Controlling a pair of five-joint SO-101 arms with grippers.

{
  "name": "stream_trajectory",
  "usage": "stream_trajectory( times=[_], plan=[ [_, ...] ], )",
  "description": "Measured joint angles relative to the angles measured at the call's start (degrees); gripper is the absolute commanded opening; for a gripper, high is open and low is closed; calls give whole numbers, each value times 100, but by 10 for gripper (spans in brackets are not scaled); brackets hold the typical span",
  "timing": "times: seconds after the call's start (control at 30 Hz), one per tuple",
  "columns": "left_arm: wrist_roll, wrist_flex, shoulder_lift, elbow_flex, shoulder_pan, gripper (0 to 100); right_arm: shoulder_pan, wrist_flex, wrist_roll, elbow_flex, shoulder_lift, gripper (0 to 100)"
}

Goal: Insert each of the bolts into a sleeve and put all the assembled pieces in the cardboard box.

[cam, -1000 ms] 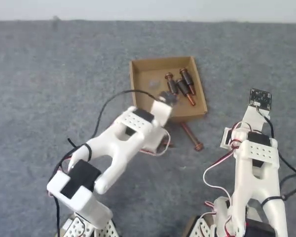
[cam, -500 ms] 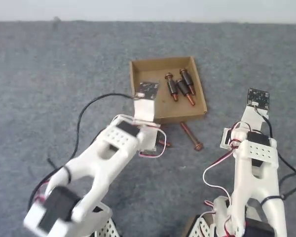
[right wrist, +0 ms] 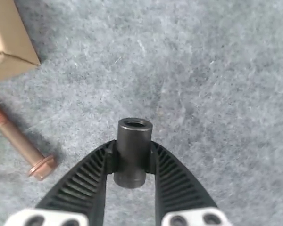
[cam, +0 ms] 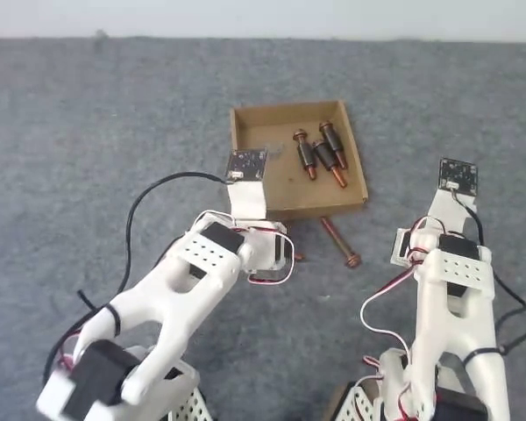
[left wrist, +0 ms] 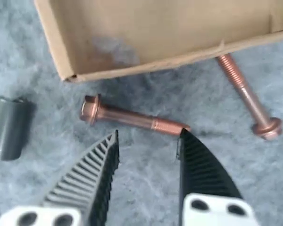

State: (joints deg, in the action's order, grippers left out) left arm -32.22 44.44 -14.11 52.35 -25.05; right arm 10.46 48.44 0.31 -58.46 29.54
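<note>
My left tool (left wrist: pixel 149 136) gapes over a bolt (left wrist: pixel 132 117), right tool (right wrist: pixel 132 149) grips a sleeve (right wrist: pixel 134 134); an off-centre pinch could roll the bolt

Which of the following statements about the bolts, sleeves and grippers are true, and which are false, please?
1. The right gripper holds a sleeve upright. True.
2. The left gripper is shut. False: it is open above a bolt lying on the carpet.
3. Three assembled pieces lie in the cardboard box. True.
4. No sleeve lies loose on the carpet. False: a loose sleeve lies there, near the box's corner.
</note>
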Motion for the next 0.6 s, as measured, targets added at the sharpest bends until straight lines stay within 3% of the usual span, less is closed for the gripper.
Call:
stream_trajectory(
  times=[0.6],
  plan=[
    [-9, 510, 1582, -1275, 185, 166, -123, 0, 123, 0, 0, 7]
  ],
)
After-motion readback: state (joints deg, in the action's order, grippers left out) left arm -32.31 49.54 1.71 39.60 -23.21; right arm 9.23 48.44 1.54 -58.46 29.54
